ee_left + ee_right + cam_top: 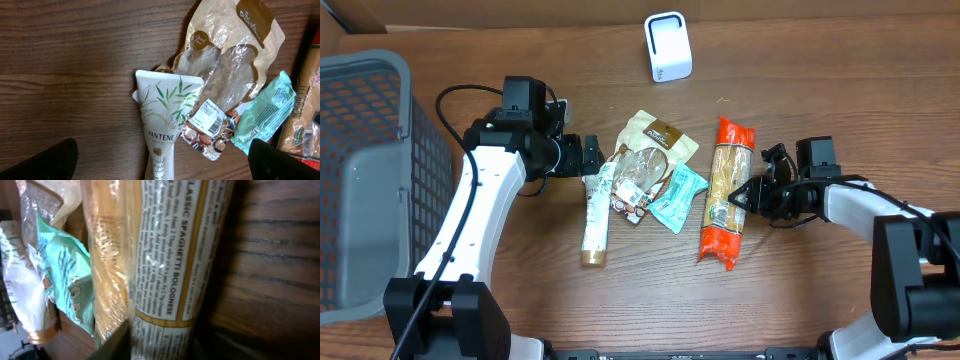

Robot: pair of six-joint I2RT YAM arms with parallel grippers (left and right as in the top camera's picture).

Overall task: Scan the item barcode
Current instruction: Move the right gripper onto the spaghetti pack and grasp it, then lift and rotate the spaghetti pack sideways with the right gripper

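Right gripper [738, 197] is pinching, jaws narrow, on the spaghetti packet [727, 165] at its edge. Left gripper [592, 158] is hovering, jaws wide apart, beside the Pantene tube [595, 215].

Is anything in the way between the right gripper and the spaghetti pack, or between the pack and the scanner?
Nothing visible. The right gripper is right at the spaghetti pack, and only bare table lies between that pack and the white scanner.

We see a Pantene tube [162, 125] touching a clear snack bag [220, 75], its barcode label [209, 116] face-up, a teal packet [265, 112] beside.
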